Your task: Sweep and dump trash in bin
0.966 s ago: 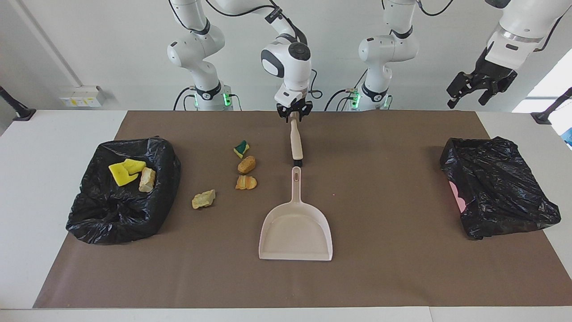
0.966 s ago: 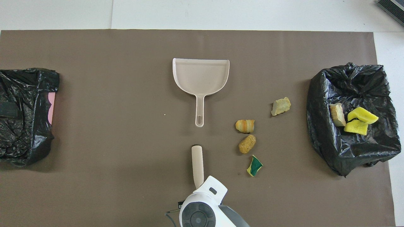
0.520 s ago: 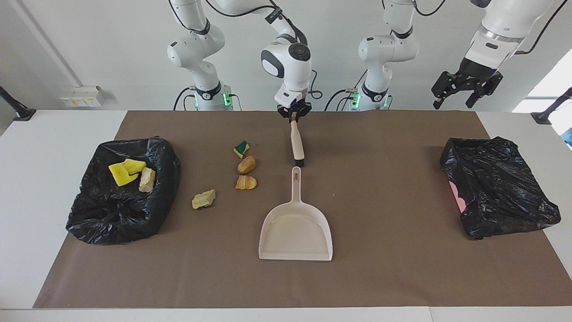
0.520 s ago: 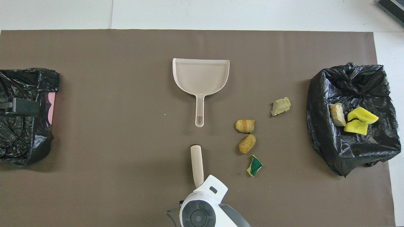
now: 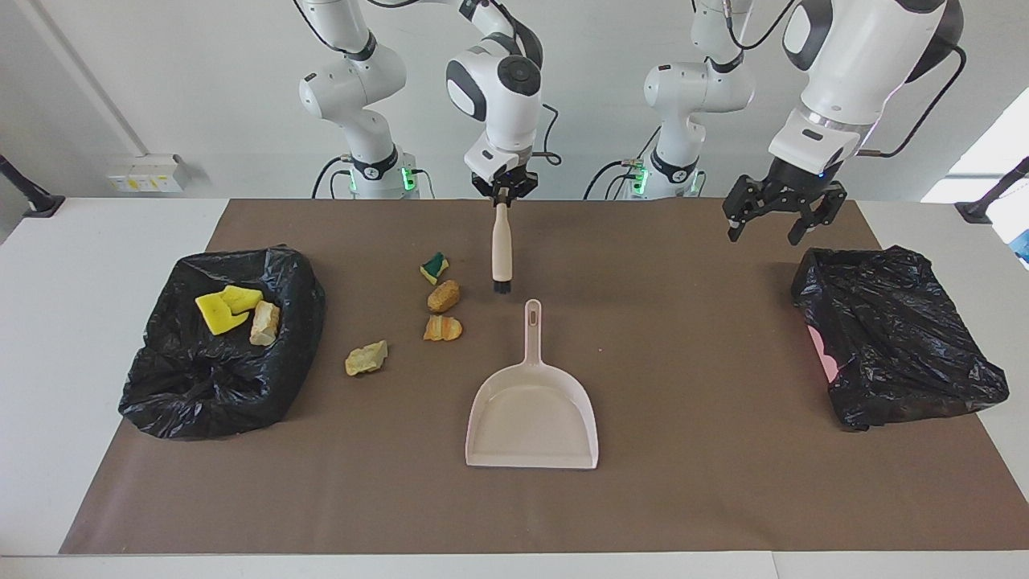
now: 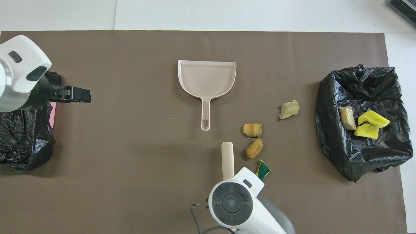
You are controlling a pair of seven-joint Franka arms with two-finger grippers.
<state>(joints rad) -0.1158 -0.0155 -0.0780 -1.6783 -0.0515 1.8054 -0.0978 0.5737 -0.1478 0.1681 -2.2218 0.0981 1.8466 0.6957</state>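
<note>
Brown paper (image 5: pixel 723 450) covers the table, and four bits of trash lie loose on it in the middle left of the facing view: a green bit (image 5: pixel 435 268), a brown lump (image 5: pixel 443 296), an orange lump (image 5: pixel 443 328) and a tan scrap (image 5: pixel 366 358). Three more bits (image 5: pixel 233 312) sit on the black bag (image 5: pixel 221 346) at the left of the frame. The right gripper (image 5: pixel 503 190) is up at the top middle with its jaws clamped on the handle end of the brush (image 5: pixel 501 251). The brush is held roughly level, pointing away from the robot, bristles at the far end, just beside the green bit and the brown lump. The loose bits lie to the left of the brush in this view, and the pan (image 5: pixel 531 406) lies lower in the frame with its handle pointing up at the brush. So the right arm is the near one for a sweep, I think. The left gripper (image 5: pixel 774 219) hangs with jaws apart at the upper right, by the second bag (image 5: pixel 892 338), well apart from the pan. Lots of bare flat paper lies between the bits and the pan, so the brush has room to push.
</note>
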